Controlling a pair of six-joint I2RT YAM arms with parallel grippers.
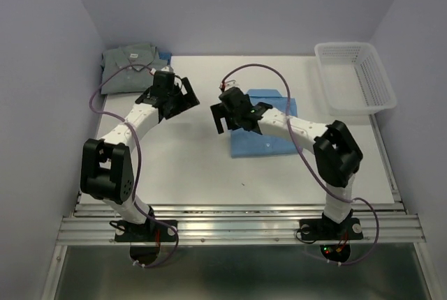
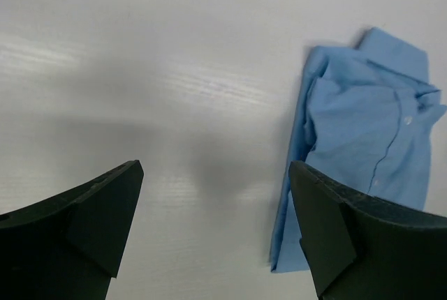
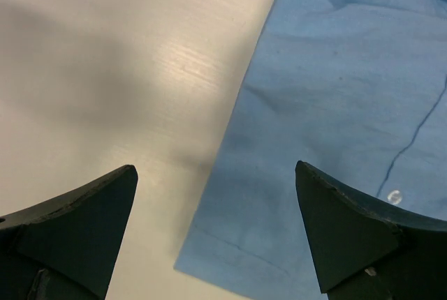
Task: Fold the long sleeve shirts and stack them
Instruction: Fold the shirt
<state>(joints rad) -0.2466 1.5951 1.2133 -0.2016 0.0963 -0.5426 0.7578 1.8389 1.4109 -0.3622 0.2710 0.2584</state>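
Note:
A light blue shirt [image 1: 269, 139] lies folded flat in the middle of the table, collar toward the back. It also shows in the left wrist view [image 2: 370, 139] and the right wrist view [image 3: 335, 105]. A grey-green shirt [image 1: 129, 70] lies folded at the back left corner, with a strip of blue cloth [image 1: 165, 56] showing at its right edge. My left gripper [image 1: 188, 98] is open and empty above bare table, left of the blue shirt [image 2: 216, 195]. My right gripper [image 1: 222, 117] is open and empty above the blue shirt's left front corner [image 3: 216, 202].
A white plastic mesh basket [image 1: 356, 77] stands at the back right, by the table's right edge. Pale walls close in the back and both sides. The white table top [image 1: 181, 167] ends at a metal rail by the arm bases.

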